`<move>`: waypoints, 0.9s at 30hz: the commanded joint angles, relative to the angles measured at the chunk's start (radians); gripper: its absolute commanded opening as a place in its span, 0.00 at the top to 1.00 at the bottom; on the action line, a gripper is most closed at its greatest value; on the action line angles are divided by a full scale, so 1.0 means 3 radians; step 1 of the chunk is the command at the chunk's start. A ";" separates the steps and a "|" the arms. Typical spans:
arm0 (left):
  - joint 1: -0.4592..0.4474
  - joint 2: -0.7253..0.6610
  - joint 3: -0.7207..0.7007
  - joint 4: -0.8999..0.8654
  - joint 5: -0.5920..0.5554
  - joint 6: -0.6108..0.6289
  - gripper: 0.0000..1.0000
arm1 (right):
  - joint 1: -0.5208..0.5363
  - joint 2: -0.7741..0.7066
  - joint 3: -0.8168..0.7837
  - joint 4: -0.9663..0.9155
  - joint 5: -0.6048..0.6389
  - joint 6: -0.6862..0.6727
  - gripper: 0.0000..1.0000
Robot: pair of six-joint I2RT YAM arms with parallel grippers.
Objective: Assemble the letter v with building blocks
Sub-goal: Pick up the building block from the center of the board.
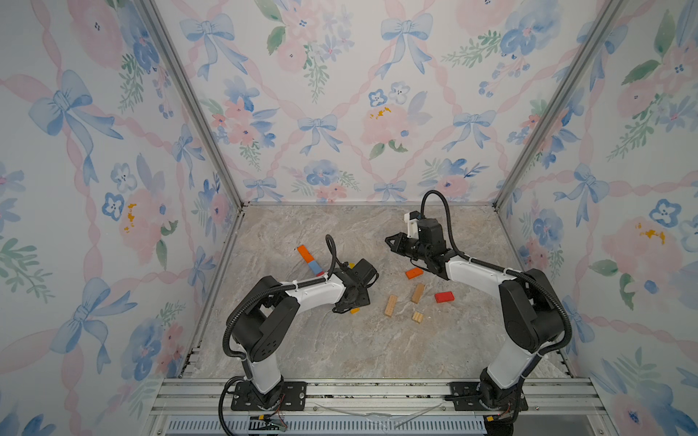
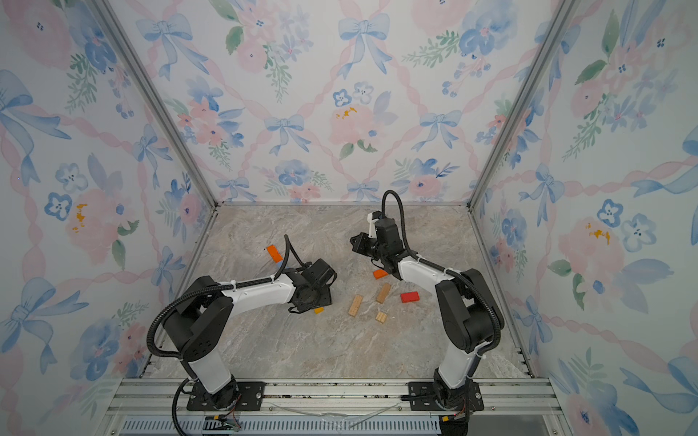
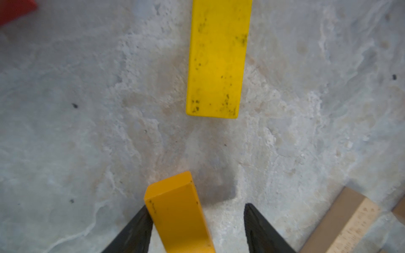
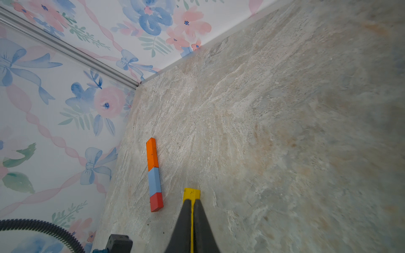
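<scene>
Taking as reference the straight line of three flat wooden bricks lying end to end on the marble-look bench (image 1: 340, 351): orange brick (image 4: 152, 153), light blue brick (image 4: 154, 181), short red brick (image 4: 156, 202), touching in that order.

Seeing the left hand (image 3: 196, 206) hanging low over the bench just off the line's red end, jaws standing apart, not clamping. Seeing an amber-yellow wooden brick (image 3: 177, 214) tilting up on end between its fingers, leaning on one finger (image 3: 133, 227), leaving a clear gap to the other.

Spotting a bright yellow flat wooden brick (image 3: 217, 59) lying flat just beside the line's red end, apart from the amber one, mostly hiding under the left arm in both top views.

Seeing the right hand (image 1: 389, 240) hovering above the bench, well apart from the line, tips pointing toward it, fingers pressing together to a thin slit.

Counting loose bricks lying flat beyond the line's red end, toward the right arm, well apart from the line: second orange brick (image 1: 414, 272), long tan brick (image 1: 391, 305), other long tan brick (image 1: 417, 293), short tan brick (image 1: 417, 317), long red brick (image 1: 444, 297).
</scene>
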 commanded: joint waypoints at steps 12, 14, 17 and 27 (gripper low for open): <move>-0.0021 0.0152 0.0001 -0.0546 -0.0294 0.0332 0.56 | -0.0034 0.0012 -0.0011 0.0167 -0.0129 0.0080 0.92; -0.0021 0.0158 0.0004 -0.0541 -0.0292 0.0368 0.60 | -0.0034 0.0018 -0.0004 0.0170 -0.0130 0.0081 0.92; -0.0022 0.0154 0.0023 -0.0541 -0.0306 0.0433 0.62 | -0.0032 0.0028 -0.0006 0.0180 -0.0137 0.0089 0.92; -0.0026 0.0055 0.0064 -0.0541 -0.0367 0.0552 0.77 | -0.0034 0.0067 0.0005 0.0214 -0.0167 0.0122 0.92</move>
